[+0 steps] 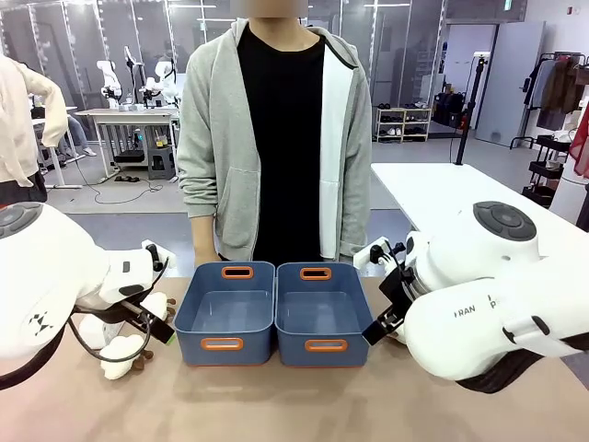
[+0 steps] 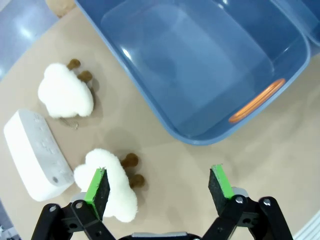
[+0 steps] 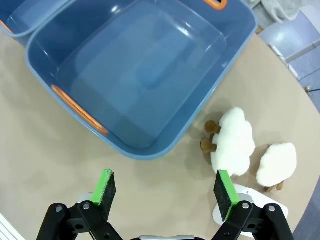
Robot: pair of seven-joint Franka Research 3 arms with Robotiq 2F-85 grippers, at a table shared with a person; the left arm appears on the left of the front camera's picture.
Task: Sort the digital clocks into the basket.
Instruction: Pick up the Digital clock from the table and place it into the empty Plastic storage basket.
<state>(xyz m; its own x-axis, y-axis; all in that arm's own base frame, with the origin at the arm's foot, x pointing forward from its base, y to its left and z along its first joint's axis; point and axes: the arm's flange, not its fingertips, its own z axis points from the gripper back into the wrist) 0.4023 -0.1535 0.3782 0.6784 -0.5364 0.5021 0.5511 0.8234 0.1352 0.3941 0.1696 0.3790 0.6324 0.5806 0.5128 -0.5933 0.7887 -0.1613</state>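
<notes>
Two blue baskets stand side by side mid-table, the left one (image 1: pixel 230 313) and the right one (image 1: pixel 317 313), both empty. A white digital clock (image 2: pixel 35 152) lies on the table left of my left gripper (image 2: pixel 159 187). That gripper hangs open above the table beside the left basket's (image 2: pixel 210 65) corner. My right gripper (image 3: pixel 165 190) is open too, hovering near the right basket's (image 3: pixel 145 75) corner. Part of another white digital clock (image 3: pixel 265 201) peeks out behind its right finger.
Two fluffy white plush toys with brown feet (image 2: pixel 65 92) (image 2: pixel 112 185) lie by the left clock, and two more (image 3: pixel 232 142) (image 3: pixel 276 165) by the right one. A person in a grey hoodie (image 1: pixel 276 138) stands at the far side behind the baskets.
</notes>
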